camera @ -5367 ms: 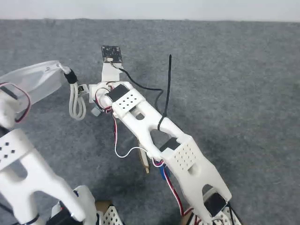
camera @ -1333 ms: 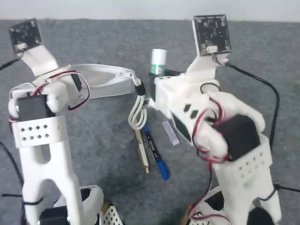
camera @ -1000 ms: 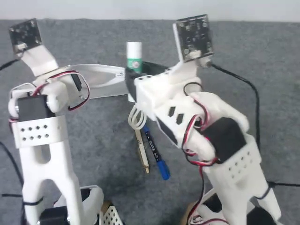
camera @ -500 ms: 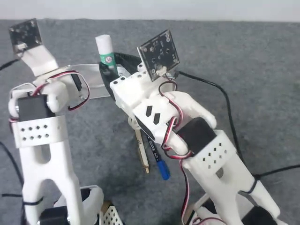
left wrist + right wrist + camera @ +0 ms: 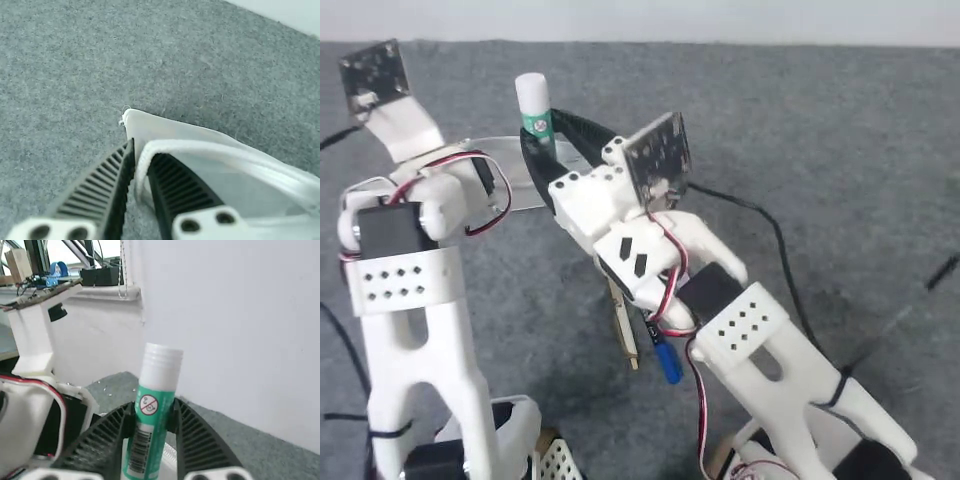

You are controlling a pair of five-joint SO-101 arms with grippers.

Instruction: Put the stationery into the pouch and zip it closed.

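Glue stick (image 5: 155,390), upright with its white cap on top, has swung left since a moment ago and now stands at the pouch (image 5: 225,165), near the far edge of your table (image 5: 840,150). Its green label (image 5: 145,415) shows a red prohibition sign and a barcode. Your right gripper (image 5: 152,407) clamps it, arm stretched forward. Your left gripper (image 5: 140,154) pinches the pouch's rim.

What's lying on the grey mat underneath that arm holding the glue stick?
A blue pen and a tan stick-like tool poke out beneath the right arm; their upper ends are covered, as is anything else there.
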